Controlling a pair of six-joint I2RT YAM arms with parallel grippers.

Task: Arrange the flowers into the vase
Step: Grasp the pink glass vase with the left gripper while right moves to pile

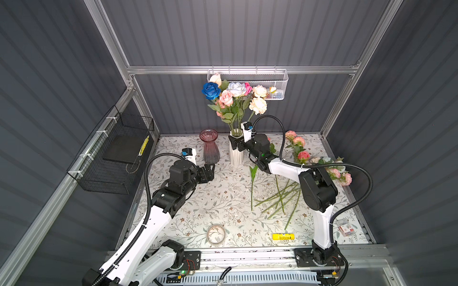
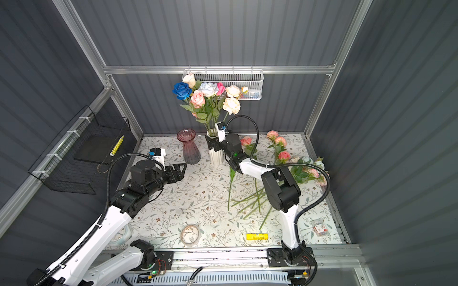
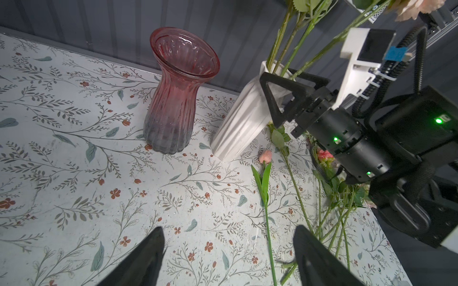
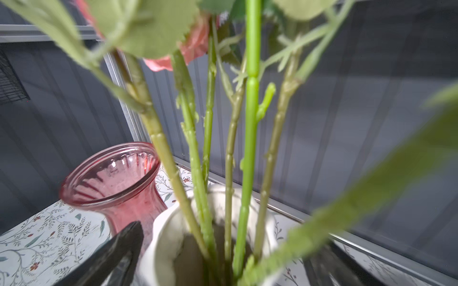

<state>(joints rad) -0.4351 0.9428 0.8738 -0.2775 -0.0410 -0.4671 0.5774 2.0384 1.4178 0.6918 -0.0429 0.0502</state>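
At 12 o'clock on the table (image 1: 218, 203), whose covering is printed with sprigs and small russet blossoms, a white ribbed vase (image 1: 235, 156) with a matt finish stands upright. It holds the flowers (image 1: 233, 99): cloth-petalled roses in deep blue, pale blue, pink and cream on knobbly green stems, long axes near vertical, heads up and fanning outward. The right gripper (image 1: 233, 143) has its jaws spread wide on either side of that vase's mouth; whether a finger touches the rim I cannot tell. Just beside it, at 11 o'clock, stands a fluted pink glass vase (image 1: 210, 148), waisted, flared, smoky grey at the foot. Near that foot the left gripper (image 3: 228, 229) hovers, jaws wide over bare table. Loose flowers (image 1: 334, 170) lie flat at 3 o'clock, heads toward 2, cut ends toward 7. A pink bud (image 3: 265, 156) lies centrally, head toward 12, stem toward 6.
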